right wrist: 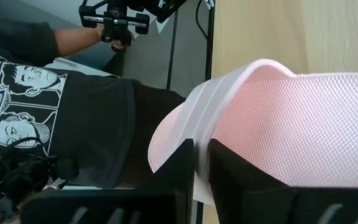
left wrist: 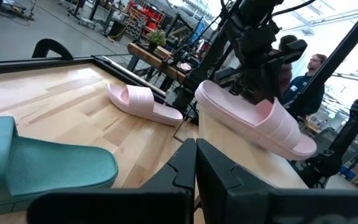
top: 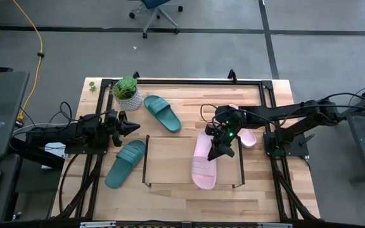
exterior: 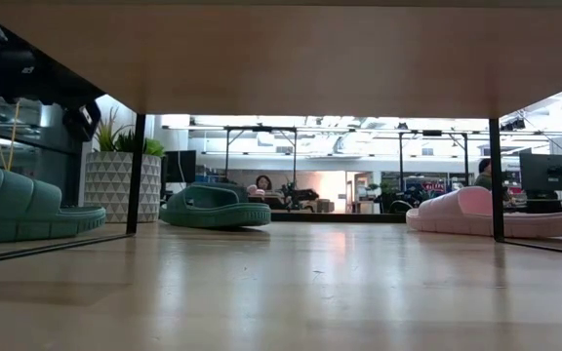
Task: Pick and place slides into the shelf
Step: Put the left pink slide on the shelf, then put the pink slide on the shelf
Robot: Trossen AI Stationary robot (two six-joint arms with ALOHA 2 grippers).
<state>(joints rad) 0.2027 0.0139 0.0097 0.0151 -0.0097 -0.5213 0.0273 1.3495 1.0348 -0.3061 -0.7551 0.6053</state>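
The right pincer (top: 221, 149) pinched a pink slide (top: 204, 166) by its strap, over the right half of the shelf (top: 147, 159). It should lower level and release once flat. The left pincer (top: 132, 126), pressed together, waited near a teal slide (top: 125, 164) left of the shelf.

Potted succulent (top: 127, 92), white patterned pot, tabletop (top: 176, 193) far-left corner. Yellow cable (top: 35, 38) and office chair (top: 155, 11) on floor.

Bright even daylight, soft shadows, blurred foreground in the wrist views
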